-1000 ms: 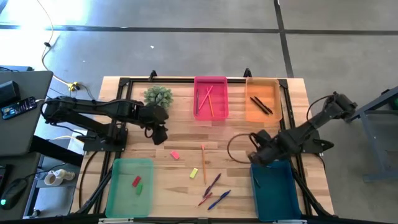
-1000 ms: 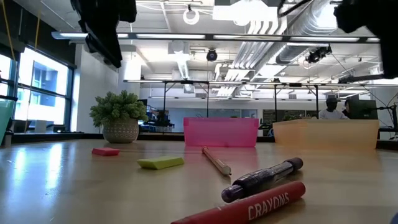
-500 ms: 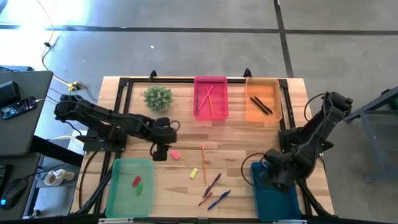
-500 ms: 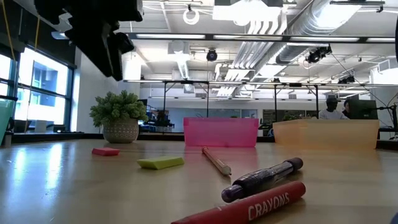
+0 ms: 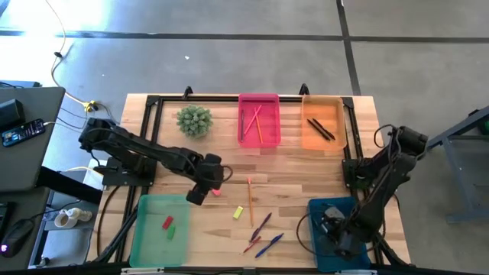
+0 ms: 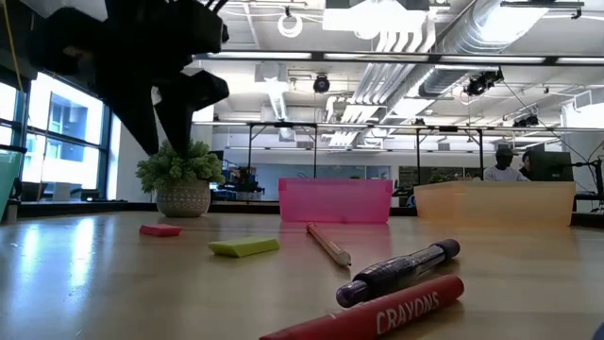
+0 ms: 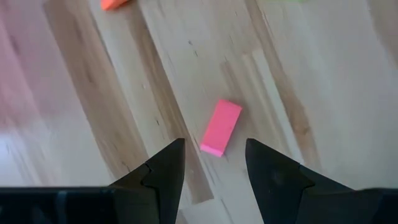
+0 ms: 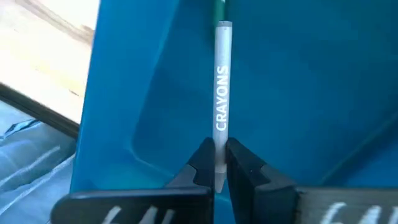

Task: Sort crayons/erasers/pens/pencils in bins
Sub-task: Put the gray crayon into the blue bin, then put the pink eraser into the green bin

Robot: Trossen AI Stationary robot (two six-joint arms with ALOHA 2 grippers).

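Meanwhile: one gripper clamped on a crayon, the other spread above an eraser

Pale wood tabletop [image 5: 306,164], black frame rails along its edges, grey concrete floor all round. Beyond the far edge in the low view: an open hall with ceiling ducts, windows to one side, a person [image 6: 505,162] seated far off.

Along the far edge: a potted plant [image 5: 194,120], a pink bin [image 5: 259,96] with thin sticks inside, an orange bin [image 5: 322,98] with dark sticks inside. At the near corners: a green bin [image 5: 149,244] with a red and a green eraser inside, and a teal bin [image 5: 315,229].

Loose in the middle: pink eraser [image 7: 221,127], yellow eraser [image 5: 238,212], orange pencil [image 5: 250,200], then a cluster of pens [image 5: 260,233] near the front edge.

Left gripper [image 7: 212,149] just above the pink eraser, fingers apart, one to each side, not touching it. Right gripper [image 8: 216,152] down over the teal bin, fingers closed on a grey crayon [image 8: 221,99].

Bare wood between the far bins and the loose items, and between the orange and teal bins.
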